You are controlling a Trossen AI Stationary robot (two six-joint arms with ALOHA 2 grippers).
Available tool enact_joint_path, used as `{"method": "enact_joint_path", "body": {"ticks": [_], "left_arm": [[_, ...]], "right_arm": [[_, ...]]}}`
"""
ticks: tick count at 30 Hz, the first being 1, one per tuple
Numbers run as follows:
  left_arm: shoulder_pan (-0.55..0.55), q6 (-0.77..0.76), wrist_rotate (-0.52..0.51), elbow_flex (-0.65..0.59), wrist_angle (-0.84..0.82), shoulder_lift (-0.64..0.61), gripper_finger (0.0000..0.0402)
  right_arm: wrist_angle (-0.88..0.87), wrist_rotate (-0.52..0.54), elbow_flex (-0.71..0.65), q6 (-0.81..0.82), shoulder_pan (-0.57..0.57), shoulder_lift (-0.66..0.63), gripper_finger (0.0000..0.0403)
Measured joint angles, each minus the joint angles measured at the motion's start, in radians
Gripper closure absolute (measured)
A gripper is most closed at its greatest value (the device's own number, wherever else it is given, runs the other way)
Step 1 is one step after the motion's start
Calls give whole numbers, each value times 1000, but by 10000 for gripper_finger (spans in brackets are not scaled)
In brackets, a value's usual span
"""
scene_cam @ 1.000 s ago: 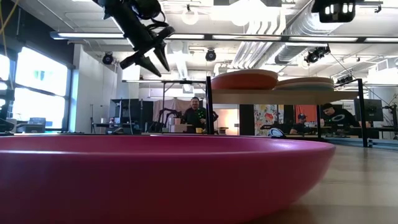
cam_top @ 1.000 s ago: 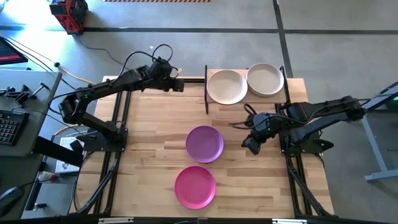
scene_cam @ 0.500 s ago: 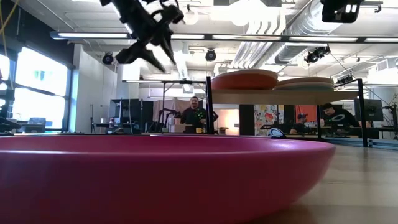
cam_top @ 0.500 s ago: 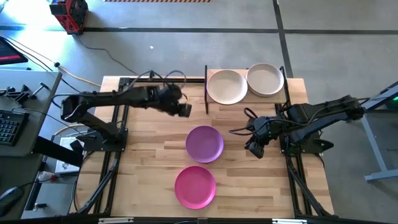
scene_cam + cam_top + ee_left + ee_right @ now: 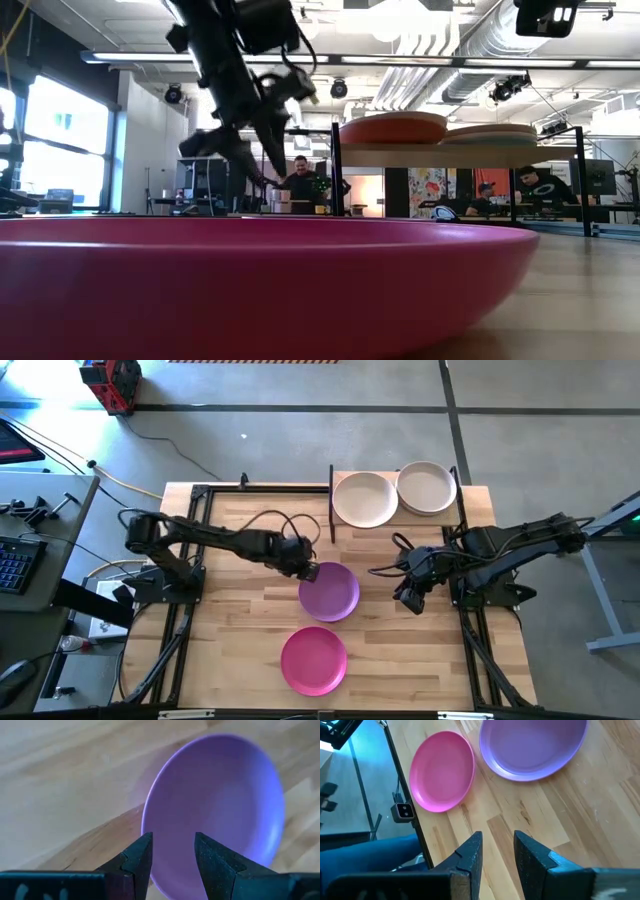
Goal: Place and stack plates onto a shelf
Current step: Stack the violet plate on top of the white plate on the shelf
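I see the left gripper (image 5: 308,571) released, fingers apart over the purple plate's (image 5: 331,592) rim. Right gripper (image 5: 408,600) waits open beside it.

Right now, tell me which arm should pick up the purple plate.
Left. The left gripper is open right at the purple plate, its fingers lined up on the rim. The right gripper waits farther off, over bare table.

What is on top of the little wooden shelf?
Two stacks of round plates sit side by side on the light-wood shelf: a cream plate tops one, an off-white plate the other. Those beneath are mostly covered.
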Motion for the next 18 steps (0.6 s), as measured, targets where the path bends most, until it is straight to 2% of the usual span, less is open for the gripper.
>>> {"method": "enact_joint_path", "body": {"ticks": [9, 18], "left_arm": [[2, -23, 18, 0, 25, 129, 268], [2, -22, 66, 1, 71, 185, 269]], "right_arm": [[0, 0, 0, 3, 0, 0, 313], [0, 0, 0, 0, 0, 0, 313]]}}
